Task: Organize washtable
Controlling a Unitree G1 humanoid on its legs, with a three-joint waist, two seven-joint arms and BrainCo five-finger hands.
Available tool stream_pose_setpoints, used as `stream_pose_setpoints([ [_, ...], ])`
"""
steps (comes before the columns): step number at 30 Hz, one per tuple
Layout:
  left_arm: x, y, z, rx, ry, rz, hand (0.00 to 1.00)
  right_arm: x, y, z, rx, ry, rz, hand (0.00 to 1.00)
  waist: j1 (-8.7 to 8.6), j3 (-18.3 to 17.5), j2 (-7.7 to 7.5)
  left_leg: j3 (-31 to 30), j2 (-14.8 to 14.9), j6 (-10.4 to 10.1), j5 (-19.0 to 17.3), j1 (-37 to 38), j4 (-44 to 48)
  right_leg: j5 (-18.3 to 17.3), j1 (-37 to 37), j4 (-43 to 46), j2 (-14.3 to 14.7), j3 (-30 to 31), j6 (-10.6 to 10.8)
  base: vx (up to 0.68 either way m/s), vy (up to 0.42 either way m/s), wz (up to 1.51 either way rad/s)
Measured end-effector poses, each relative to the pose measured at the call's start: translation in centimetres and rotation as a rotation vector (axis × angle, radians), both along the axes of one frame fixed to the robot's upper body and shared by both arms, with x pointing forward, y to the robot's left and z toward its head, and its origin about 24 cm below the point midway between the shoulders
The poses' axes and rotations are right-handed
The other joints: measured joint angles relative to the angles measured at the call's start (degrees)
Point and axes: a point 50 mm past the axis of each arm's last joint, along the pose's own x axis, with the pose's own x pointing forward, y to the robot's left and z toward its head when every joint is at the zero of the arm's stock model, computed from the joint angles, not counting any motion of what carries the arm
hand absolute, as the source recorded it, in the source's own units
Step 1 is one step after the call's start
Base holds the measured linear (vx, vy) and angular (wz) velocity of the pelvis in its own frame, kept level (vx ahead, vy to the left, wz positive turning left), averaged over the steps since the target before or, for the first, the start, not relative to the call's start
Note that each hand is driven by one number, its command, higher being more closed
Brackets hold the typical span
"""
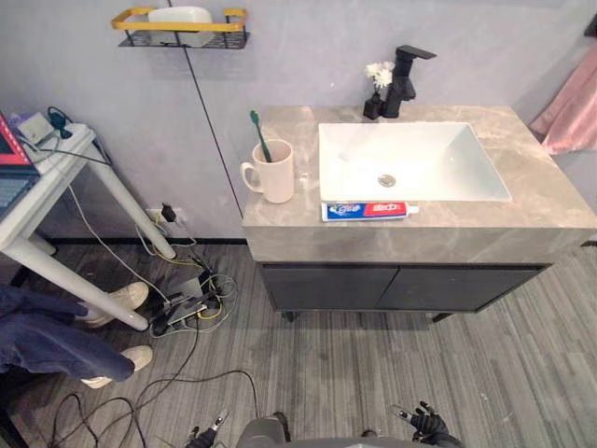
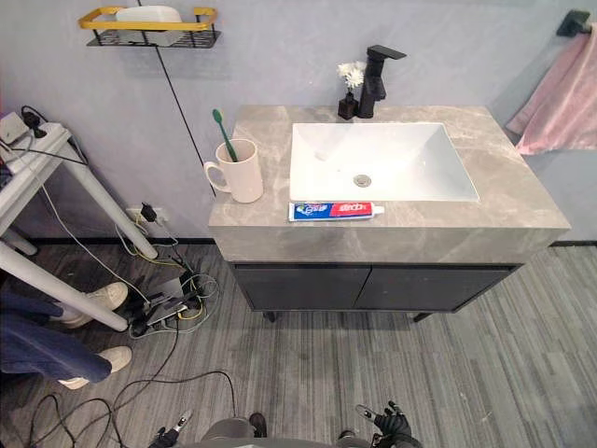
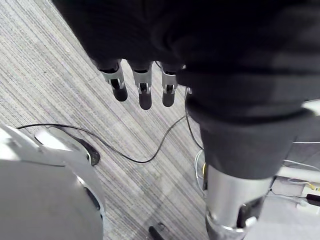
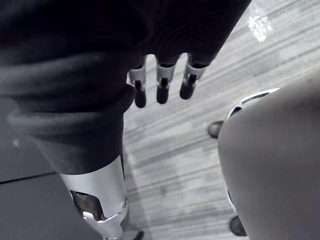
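A grey marbled counter (image 1: 550, 210) is mounted on a dark cabinet (image 1: 401, 287). A white rectangular sink (image 1: 448, 168) is set into it and is taken as the reference for all positions.

A toothpaste tube (image 1: 368, 210) is laid flat on the counter just in front of the sink, parallel to its front rim. The tube is white with blue and red panels, and its cap is pointed to the robot's right.

A cream mug (image 1: 276, 173) is placed upright to the left of the sink, near its front left corner, with the handle turned away from the sink. A green toothbrush (image 1: 259, 135) is stood in the mug, tilted, bristles up.

A black faucet (image 1: 403, 79) is fitted behind the sink. A small dark vase of white flowers (image 1: 377, 89) is set just beside the faucet.

The left hand (image 3: 145, 90) and the right hand (image 4: 161, 87) are hung low over the grey plank floor (image 1: 373, 373), well in front of the sink. The fingers of both are held straight and loose, and nothing is held.
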Motion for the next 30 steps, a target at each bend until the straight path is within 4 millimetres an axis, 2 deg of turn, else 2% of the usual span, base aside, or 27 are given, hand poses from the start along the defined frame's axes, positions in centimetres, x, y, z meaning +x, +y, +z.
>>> stream_pose_setpoints([
  [2,0.2,0.1,0.0,-0.002,-0.004,-0.006,0.0,0.1,0.1,0.0,0.004,-0.007,-0.005,0.0,0.03,0.1,-0.29,1.4,0.1,0.9,-0.9,0.5,0.5,-0.1,-0.4,0.9,-0.2,1.3,-0.2,0.03,0.058,-0.23],
  [5,0.3,0.1,0.0,0.001,-0.002,-0.02,0.0,0.2,0.0,0.1,0.001,-0.016,-0.009,0.0,-0.01,0.1,-0.36,3.6,1.1,0.7,-1.8,1.6,0.8,-0.9,-3.1,6.7,-0.4,2.9,-0.8,0.01,0.029,-0.45],
  [11,1.8,-0.1,0.2,-0.002,-0.029,-0.049,0.0,-0.6,-0.4,0.1,0.003,-0.004,-0.078,0.0,0.0,-0.4,-0.16,4.2,1.7,0.8,-2.0,3.0,0.1,-0.6,-4.4,9.7,-0.9,2.7,-0.5,-0.01,0.004,-0.08],
  [16,-0.2,-0.1,-0.1,-0.003,0.024,-0.031,0.0,-2.1,-0.6,-0.2,0.002,0.039,-0.097,0.0,-0.03,-4.3,0.09,5.4,1.7,-0.7,0.2,6.0,-5.4,0.1,-3.1,6.6,0.0,1.2,-0.2,0.03,-0.061,-0.14],
  [19,-0.1,-0.2,-0.2,-0.003,0.026,-0.04,0.0,-2.4,-1.4,-0.4,-0.007,0.07,-0.09,0.0,-0.14,-5.2,-0.12,3.6,0.1,-1.2,3.8,6.1,-10.4,-0.1,-3.0,3.5,0.0,0.9,-0.2,0.02,-0.071,0.26],
  [21,0.0,-0.4,-0.2,0.002,0.04,-0.067,0.0,-3.0,-2.4,-0.4,-0.03,0.097,-0.09,0.0,-0.31,-4.4,0.85,0.0,-0.5,-1.5,4.5,5.3,-9.9,-1.8,-2.2,4.2,0.0,-1.8,-0.5,0.0,-0.08,0.67],
  [24,0.3,-0.5,-0.2,0.013,0.039,-0.105,0.0,-4.1,-3.1,-0.5,-0.036,0.131,-0.119,0.0,-0.57,-3.4,1.43,-3.1,-0.8,-1.9,4.1,4.6,-7.7,-4.1,-0.7,5.5,-0.1,-4.1,-0.8,-0.03,-0.09,0.62],
  [26,0.3,-0.4,-0.2,0.032,0.048,-0.125,0.0,-4.0,-3.3,-0.5,-0.043,0.125,-0.134,0.0,-0.33,-2.7,2.26,-5.2,0.6,-2.7,2.5,2.7,-3.2,-5.8,-0.4,7.2,0.5,-5.3,-1.3,-0.05,-0.073,0.29],
  [30,0.8,-0.2,0.2,0.062,0.023,-0.163,0.0,-3.8,-3.5,-0.3,-0.046,0.103,-0.181,0.0,0.01,-2.0,1.92,-7.6,2.9,-3.3,1.1,0.7,1.7,-6.9,-0.4,8.0,2.7,-5.1,-2.2,-0.05,-0.106,-0.05],
])
